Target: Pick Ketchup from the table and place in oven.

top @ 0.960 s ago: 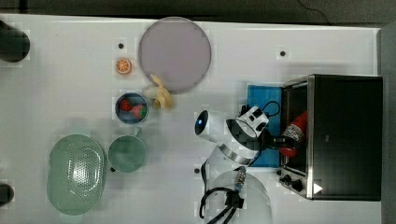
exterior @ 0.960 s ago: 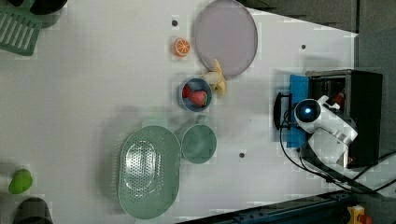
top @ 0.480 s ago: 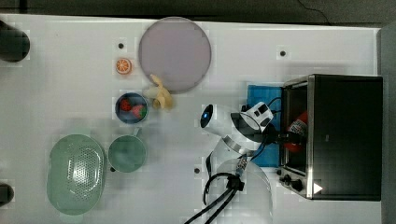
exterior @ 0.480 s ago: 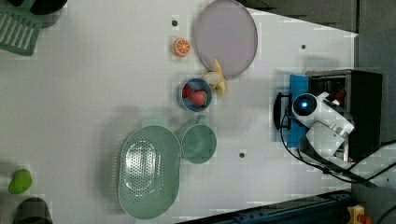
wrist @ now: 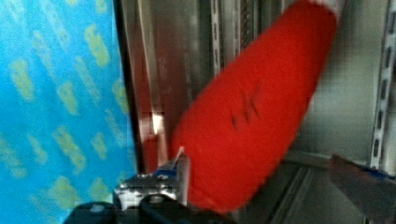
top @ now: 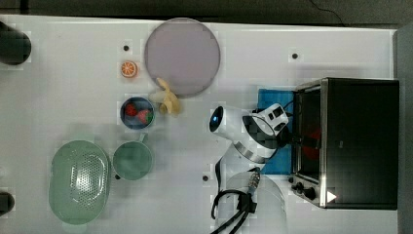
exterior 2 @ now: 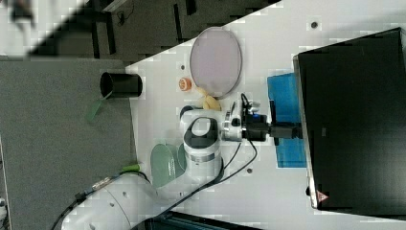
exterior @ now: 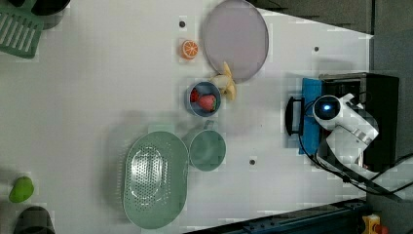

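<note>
The Ketchup (wrist: 252, 107), a red bottle, lies tilted inside the oven on its metal floor. In the top view it is a red patch (top: 314, 134) just behind the oven's open front. My gripper (wrist: 266, 186) is open at the oven's mouth: one fingertip (wrist: 180, 165) is against the bottle's side, the other (wrist: 357, 177) stands apart from it. The black oven (top: 355, 141) stands on the white table (top: 73, 58) at the top view's right. In the right view the gripper (exterior 2: 287, 129) reaches level to the oven's front edge (exterior 2: 299, 120).
A blue mat (top: 272, 100) lies in front of the oven under my wrist. Toward the top view's left are a purple plate (top: 182, 56), a banana (top: 168, 100), an orange slice (top: 129, 68), a bowl of strawberries (top: 137, 113), a green cup (top: 132, 160) and a green colander (top: 79, 181).
The jaws have opened and let go of the Ketchup, which now rests a little deeper in the oven. The arm has shifted slightly toward the oven.
</note>
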Robot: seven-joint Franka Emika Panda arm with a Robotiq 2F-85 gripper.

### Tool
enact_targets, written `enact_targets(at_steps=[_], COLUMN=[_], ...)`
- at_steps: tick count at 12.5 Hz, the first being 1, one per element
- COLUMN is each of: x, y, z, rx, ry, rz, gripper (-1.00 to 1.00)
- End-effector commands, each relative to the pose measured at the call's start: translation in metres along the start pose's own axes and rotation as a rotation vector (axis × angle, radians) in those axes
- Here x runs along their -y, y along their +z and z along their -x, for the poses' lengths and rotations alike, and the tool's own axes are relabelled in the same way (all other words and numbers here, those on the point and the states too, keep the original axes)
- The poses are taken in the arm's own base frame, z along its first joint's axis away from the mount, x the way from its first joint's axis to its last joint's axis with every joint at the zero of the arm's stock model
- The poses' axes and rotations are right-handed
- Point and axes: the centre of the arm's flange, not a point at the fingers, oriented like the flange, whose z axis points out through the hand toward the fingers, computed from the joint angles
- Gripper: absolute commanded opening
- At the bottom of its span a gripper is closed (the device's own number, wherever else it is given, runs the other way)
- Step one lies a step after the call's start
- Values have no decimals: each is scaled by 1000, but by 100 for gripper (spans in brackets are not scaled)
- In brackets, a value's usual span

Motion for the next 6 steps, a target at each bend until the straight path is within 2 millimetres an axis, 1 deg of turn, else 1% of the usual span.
enact_targets(at_steps=[1, 3, 6], x=[-14, -39, -97], y=[-78, -117, -179], z=[-28, -35, -44], rx=[-125, -102, -52], ry=[98, 131, 172], rz=[-84, -199, -441], gripper=[100, 100, 100])
